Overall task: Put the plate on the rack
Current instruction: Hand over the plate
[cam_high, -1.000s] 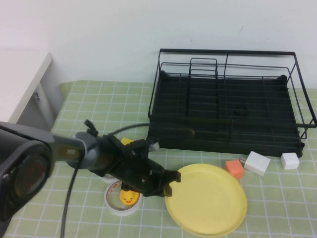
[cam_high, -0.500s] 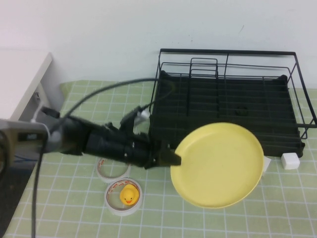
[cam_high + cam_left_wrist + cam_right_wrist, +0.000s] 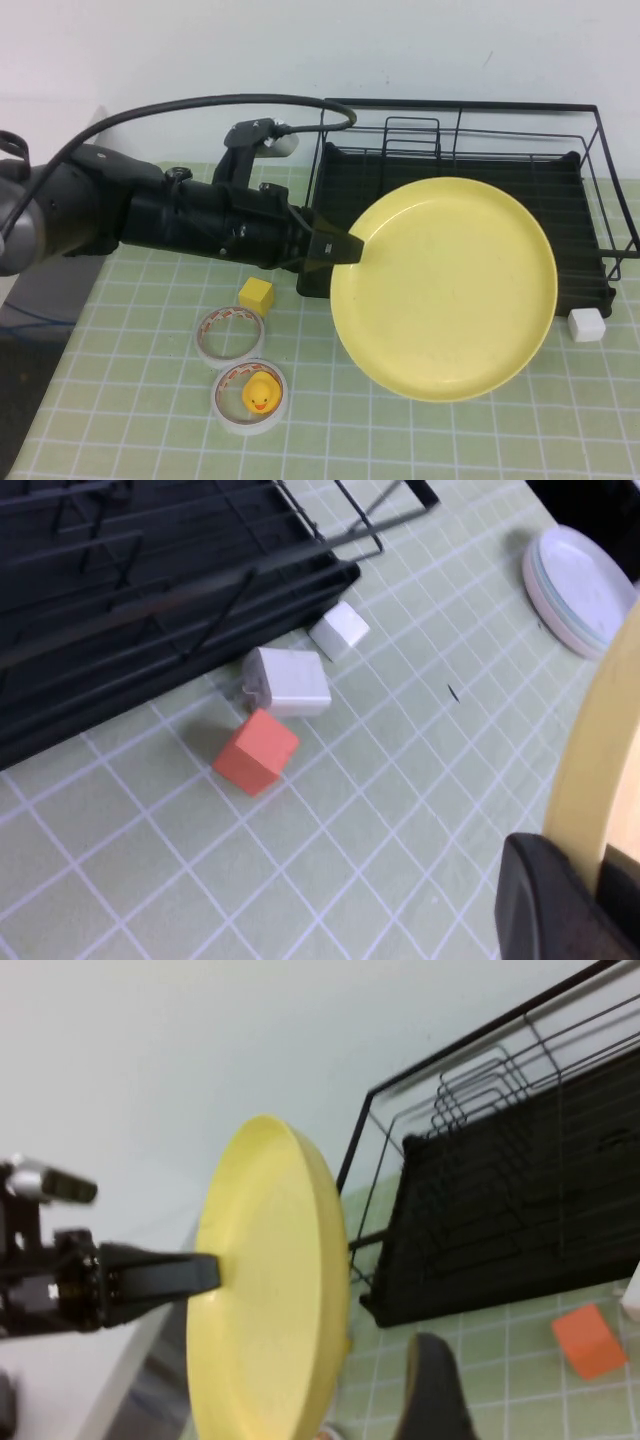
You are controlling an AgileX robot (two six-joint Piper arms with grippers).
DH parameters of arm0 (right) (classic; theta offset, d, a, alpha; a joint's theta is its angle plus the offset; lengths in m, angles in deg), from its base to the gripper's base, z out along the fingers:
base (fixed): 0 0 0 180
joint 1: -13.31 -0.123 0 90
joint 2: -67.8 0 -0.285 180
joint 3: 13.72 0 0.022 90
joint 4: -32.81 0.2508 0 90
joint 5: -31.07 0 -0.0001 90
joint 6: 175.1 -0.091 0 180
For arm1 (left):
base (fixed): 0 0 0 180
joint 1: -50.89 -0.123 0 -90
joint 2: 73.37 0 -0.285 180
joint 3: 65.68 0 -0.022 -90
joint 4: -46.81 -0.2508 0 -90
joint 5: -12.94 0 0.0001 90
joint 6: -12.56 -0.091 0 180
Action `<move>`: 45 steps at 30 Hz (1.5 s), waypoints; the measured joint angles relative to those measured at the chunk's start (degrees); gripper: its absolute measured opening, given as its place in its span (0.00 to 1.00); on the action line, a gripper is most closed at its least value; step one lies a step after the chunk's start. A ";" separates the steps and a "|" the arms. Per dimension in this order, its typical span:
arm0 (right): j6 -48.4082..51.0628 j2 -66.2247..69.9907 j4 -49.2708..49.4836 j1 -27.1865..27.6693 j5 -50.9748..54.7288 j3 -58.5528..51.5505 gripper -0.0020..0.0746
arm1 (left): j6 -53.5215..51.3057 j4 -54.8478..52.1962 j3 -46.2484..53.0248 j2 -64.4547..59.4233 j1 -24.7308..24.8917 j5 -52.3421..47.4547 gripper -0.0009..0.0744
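The pale-yellow plate (image 3: 450, 290) is in the air, tilted up to face the high camera, in front of the near edge of the black wire rack (image 3: 460, 190). My left gripper (image 3: 345, 246) is shut on the plate's left rim. In the left wrist view the plate's rim (image 3: 600, 750) runs between the jaws of the left gripper (image 3: 590, 880), with the rack (image 3: 120, 610) behind. The right wrist view shows the plate (image 3: 265, 1290) edge-on beside the rack (image 3: 520, 1190). My right gripper (image 3: 432, 1390) shows only as a dark part there and is out of the high view.
A yellow cube (image 3: 256, 295), a tape ring (image 3: 230, 335) and a second ring holding a toy duck (image 3: 260, 398) lie at the left front. A white cube (image 3: 586, 325) sits by the rack. An orange block (image 3: 256, 752) and a white block (image 3: 288, 680) lie under the plate.
My left gripper has lifted the plate off the table, raised it toward the rack and tilted it up. The arm has swung back and up.
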 joint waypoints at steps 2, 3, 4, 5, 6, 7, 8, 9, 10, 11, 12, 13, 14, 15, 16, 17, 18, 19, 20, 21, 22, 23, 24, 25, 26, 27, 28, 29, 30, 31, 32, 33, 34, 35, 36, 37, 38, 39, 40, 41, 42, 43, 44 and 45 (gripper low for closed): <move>6.40 6.90 3.17 0.00 1.51 3.93 0.60 | 0.00 -0.79 0.00 0.41 0.00 -0.18 0.02; 9.26 9.75 5.19 0.00 2.14 6.01 0.61 | 0.00 -1.06 0.00 0.50 0.00 -0.18 0.02; 12.25 13.31 6.88 0.00 2.90 7.73 0.61 | 0.00 -1.21 0.00 0.56 0.00 -0.18 0.02; 16.89 16.87 9.55 0.00 4.24 10.37 0.61 | 0.00 -1.29 0.00 0.66 0.00 -0.18 0.02; 20.65 20.45 11.77 0.00 5.58 12.56 0.61 | 0.00 -1.43 0.00 0.69 0.00 -0.18 0.02; 23.49 24.02 13.52 0.00 6.90 14.32 0.61 | 0.00 -1.56 0.00 0.93 0.12 -0.18 0.02; 26.82 27.53 15.37 0.00 9.28 16.46 0.61 | 0.00 -1.70 0.00 1.09 0.40 -0.18 0.02; 29.94 31.02 16.86 0.00 11.41 18.55 0.61 | 0.00 -1.79 0.00 1.35 0.68 -0.18 0.02; 32.90 33.77 17.70 0.00 13.20 20.18 0.61 | -0.09 -1.79 0.00 1.58 1.17 -0.18 0.02; 35.66 37.15 18.27 0.00 15.49 22.07 0.61 | -0.23 -1.79 0.00 1.72 1.54 -0.18 0.02; 37.53 39.83 18.63 0.00 17.14 23.83 0.61 | -0.49 -1.92 0.00 2.03 2.01 -0.18 0.02; 39.35 43.15 18.88 0.00 19.07 25.40 0.61 | -0.47 -1.95 0.00 2.18 2.36 -0.18 0.02; 40.70 46.37 18.88 0.00 20.81 26.79 0.61 | -0.57 -1.95 0.00 2.27 2.81 -0.18 0.02; 41.93 49.43 18.88 0.00 22.54 28.11 0.61 | -0.70 -1.95 0.00 2.31 3.05 -0.29 0.02; 42.87 52.27 18.88 0.00 23.92 29.11 0.61 | -0.70 -1.95 0.00 2.31 3.10 -0.29 0.02; 44.17 54.37 18.88 0.00 25.75 30.04 0.61 | -0.70 -2.04 0.00 2.31 3.22 -0.29 0.02; 45.39 57.25 18.93 0.00 27.58 31.32 0.61 | -0.70 -2.04 0.00 2.31 3.22 -0.29 0.02; 46.22 58.97 18.93 0.00 29.38 32.08 0.61 | -0.70 -2.04 0.00 2.31 3.22 -0.18 0.02; 46.89 60.87 18.93 0.00 31.01 32.88 0.61 | -0.70 -2.04 0.00 2.31 3.22 -0.08 0.02; 47.31 62.49 18.93 0.00 32.55 33.49 0.61 | -0.70 -2.04 0.00 2.31 3.22 0.15 0.02; 47.60 63.55 18.93 0.00 33.42 33.84 0.61 | -0.70 -2.04 0.00 2.31 3.22 0.41 0.02; 48.07 64.64 18.93 0.00 34.17 34.12 0.61 | -0.70 -2.04 0.00 2.31 3.22 0.71 0.02; 48.37 65.48 18.81 0.00 34.57 34.23 0.61 | -0.70 -2.04 0.00 2.31 3.22 0.84 0.02; 48.55 66.15 18.43 0.00 34.93 34.38 0.61 | -0.70 -2.04 0.00 2.31 3.22 1.08 0.02; 48.83 66.68 17.81 0.00 34.95 34.38 0.61 | -0.81 -2.04 0.00 2.31 3.22 1.16 0.02; 48.93 67.14 16.88 0.00 35.04 34.38 0.61 | -0.91 -2.04 0.00 2.31 3.22 1.29 0.02; 48.93 67.46 16.00 0.00 35.08 34.38 0.61 | -0.91 -2.04 0.00 2.31 3.22 1.54 0.02; 48.93 67.77 15.01 0.00 35.17 34.38 0.61 | -0.93 -2.04 0.00 2.31 3.22 1.89 0.02; 48.93 68.28 13.45 0.00 35.31 34.38 0.61 | -1.03 -2.04 0.00 2.31 3.22 2.41 0.02; 48.93 68.54 12.44 0.00 35.35 34.38 0.60 | -1.13 -2.04 0.00 2.31 3.22 2.82 0.02; 49.03 68.88 11.40 0.00 35.58 34.38 0.58 | -1.13 -2.04 0.00 2.31 3.22 2.93 0.02; 49.06 69.29 10.56 0.00 35.85 34.38 0.55 | -1.13 -2.04 0.00 2.31 3.22 3.09 0.02; 49.22 69.47 9.95 0.00 36.10 34.38 0.52 | -1.13 -1.80 0.00 2.31 3.22 3.17 0.02; 49.49 69.78 9.57 0.00 36.67 34.38 0.46 | -1.13 -1.64 0.00 2.31 3.22 3.17 0.02; 50.05 69.90 9.58 0.00 37.27 34.38 0.40 | -1.13 -1.23 0.00 2.31 3.22 3.31 0.02; 50.61 70.15 9.46 0.00 37.59 34.38 0.33 | -1.13 -1.01 0.00 2.31 3.22 3.45 0.02; 50.86 70.16 9.46 0.00 37.55 34.38 0.26 | -1.26 -1.01 0.00 2.31 3.22 3.45 0.03; 51.21 70.27 9.46 0.00 36.90 34.42 0.23 | -1.37 -1.01 0.00 2.31 3.22 3.25 0.04; 51.69 70.41 9.46 0.00 36.46 34.51 0.23 | -1.48 -0.95 0.00 2.42 3.22 3.18 0.07; 52.21 70.41 9.46 0.00 36.02 34.51 0.23 | -1.48 -0.83 0.00 2.41 3.22 3.05 0.09; 52.85 70.41 9.46 0.00 35.73 34.51 0.23 | -1.16 -0.68 0.00 2.41 3.22 3.05 0.13; 53.35 70.41 9.46 0.00 35.21 34.51 0.23 | -0.79 -0.70 0.00 2.41 3.22 3.05 0.18; 53.99 70.41 9.46 0.00 34.52 34.51 0.22 | -0.73 -0.70 0.00 2.41 3.22 3.05 0.24; 54.56 70.41 9.46 0.00 33.55 34.51 0.21 | -0.37 -0.65 0.00 2.41 3.22 3.05 0.31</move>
